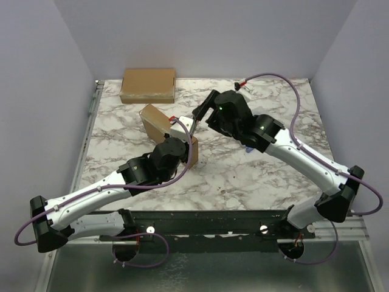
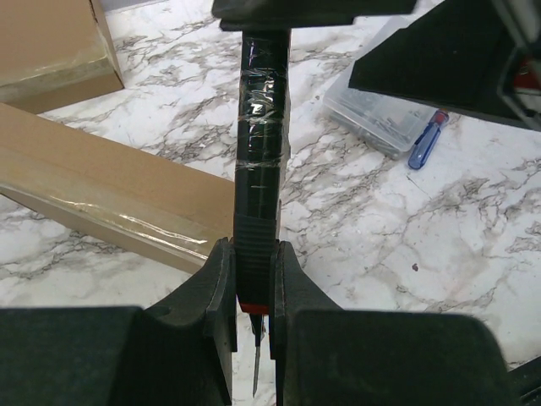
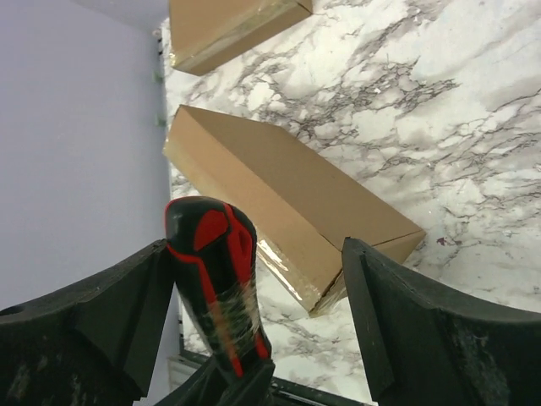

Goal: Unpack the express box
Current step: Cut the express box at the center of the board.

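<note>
Left wrist: left hand (image 2: pixel 252 254) clamped on cutter (image 2: pixel 262 127), blue screwdriver (image 2: pixel 425 144) visible | right wrist: right hand (image 3: pixel 258 254) apart around cutter

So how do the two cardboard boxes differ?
The far box lies square to the table, clear of both arms; the near box lies turned diagonally. The left arm overlaps the near box, not the far box. Both are brown cardboard with clear tape.

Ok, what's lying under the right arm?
A clear plastic case with a blue-handled tool beside it, on the marble table. The right arm covers the case's near part.
</note>
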Motion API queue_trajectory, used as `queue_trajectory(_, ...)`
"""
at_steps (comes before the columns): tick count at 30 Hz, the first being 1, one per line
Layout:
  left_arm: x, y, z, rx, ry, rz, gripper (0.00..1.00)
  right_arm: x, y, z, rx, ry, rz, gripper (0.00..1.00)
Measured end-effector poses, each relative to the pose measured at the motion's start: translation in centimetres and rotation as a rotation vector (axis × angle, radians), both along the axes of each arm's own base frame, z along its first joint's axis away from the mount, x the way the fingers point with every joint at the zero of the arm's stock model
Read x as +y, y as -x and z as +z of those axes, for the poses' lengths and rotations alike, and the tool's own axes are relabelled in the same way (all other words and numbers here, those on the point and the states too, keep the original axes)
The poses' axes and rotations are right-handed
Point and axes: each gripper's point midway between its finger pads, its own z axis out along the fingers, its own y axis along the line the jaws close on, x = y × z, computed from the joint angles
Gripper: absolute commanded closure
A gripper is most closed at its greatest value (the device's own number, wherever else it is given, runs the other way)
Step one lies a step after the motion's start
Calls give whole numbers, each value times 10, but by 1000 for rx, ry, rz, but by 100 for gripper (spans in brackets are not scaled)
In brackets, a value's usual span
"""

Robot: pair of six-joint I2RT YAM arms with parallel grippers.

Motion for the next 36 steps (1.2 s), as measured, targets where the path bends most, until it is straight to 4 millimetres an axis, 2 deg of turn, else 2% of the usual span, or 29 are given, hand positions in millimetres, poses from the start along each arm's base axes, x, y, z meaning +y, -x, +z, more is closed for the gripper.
queue_trajectory(2, 1, 0, 2, -5, 6, 2, 100, 5, -3, -6, 13, 35, -11, 20)
queue_trajectory(4, 0, 0, 3, -6, 9, 1, 100, 9, -4, -9, 15, 56, -15, 27)
queue_trajectory(7, -2, 0, 5, -6, 10, -1, 100, 14, -5, -10, 17, 91, -17, 46)
queue_trajectory(12, -12, -2, 15, -15, 11, 0, 100, 20, -6, -9, 12, 139, -40, 49)
queue_trajectory(13, -14, -2, 17, -18, 8, 4, 100, 20, -6, -11, 15, 153, -46, 53)
queue_trajectory(17, -22, -3, 22, -27, 3, 38, 99, 20, -8, -12, 30, 178, -62, 94)
queue_trajectory(18, -23, -3, 23, -31, 2, 49, 87, 19, -8, -11, 29, 180, -63, 99)
queue_trajectory(20, -24, -2, 25, -35, 3, 54, 58, 17, -6, -9, 29, 177, -63, 100)
queue_trajectory(22, -25, 0, 25, -33, -1, 50, 36, 17, -5, -9, 13, 178, -47, 100)
queue_trajectory(23, -25, 2, 24, -28, -3, 45, 19, 14, -4, -12, 0, 192, -38, 100)
queue_trajectory(24, -25, 3, 23, -20, 2, 38, 12, 10, -1, -18, -13, 208, -21, 100)
queue_trajectory(28, -27, 18, 34, 19, 103, -45, 5, -7, 19, -47, -93, 254, 155, 100)
queue_trajectory(30, -23, 31, 45, 39, 195, -97, 5, -8, 36, -47, -172, 217, 275, 100)
queue_trajectory(32, -18, 41, 57, 45, 292, -145, 5, -5, 53, -27, -289, 142, 390, 100)
queue_trajectory(36, -21, 58, 68, 52, 431, -243, 5, 11, 83, 44, -544, -59, 552, 100)
